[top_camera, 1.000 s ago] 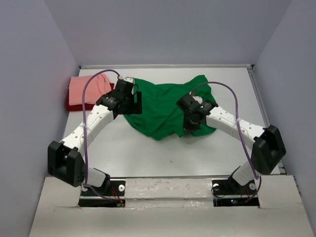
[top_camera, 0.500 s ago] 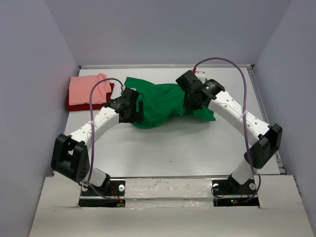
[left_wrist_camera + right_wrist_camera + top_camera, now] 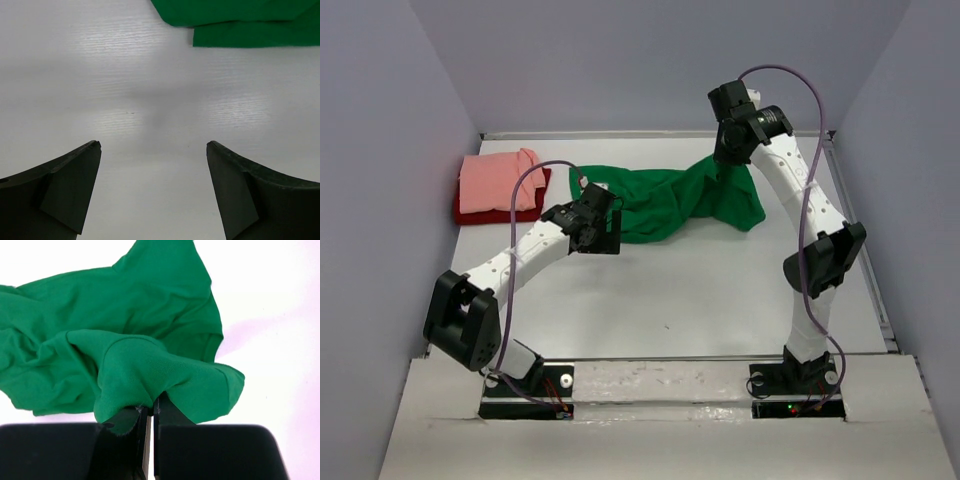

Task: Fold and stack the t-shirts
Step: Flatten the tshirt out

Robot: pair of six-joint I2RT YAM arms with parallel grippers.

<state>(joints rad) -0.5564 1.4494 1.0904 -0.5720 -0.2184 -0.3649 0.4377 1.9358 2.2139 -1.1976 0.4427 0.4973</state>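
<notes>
The bright green t-shirt (image 3: 660, 205) lies stretched out across the back middle of the table. Its right part is lifted by my right gripper (image 3: 728, 152), which is shut on a bunch of the green cloth (image 3: 145, 375) held high near the back edge. In the right wrist view the right gripper (image 3: 152, 410) has its jaws pressed together on the fabric. My left gripper (image 3: 600, 232) hovers open just off the shirt's near left edge (image 3: 240, 22). In its own view the left gripper (image 3: 154, 145) has only bare table between its fingers. The salmon pink t-shirt (image 3: 500, 180) lies folded on the dark red t-shirt (image 3: 470, 213) at the back left.
Grey walls close in the table on the left, back and right. A raised rail (image 3: 860, 230) runs along the table's right edge. The white tabletop (image 3: 660, 290) stretches from the shirt toward the arm bases.
My right arm has swung back and up with the green cloth, dragging the shirt toward the back and stretching it out. My left gripper slid off the shirt toward the near side, staying open.
</notes>
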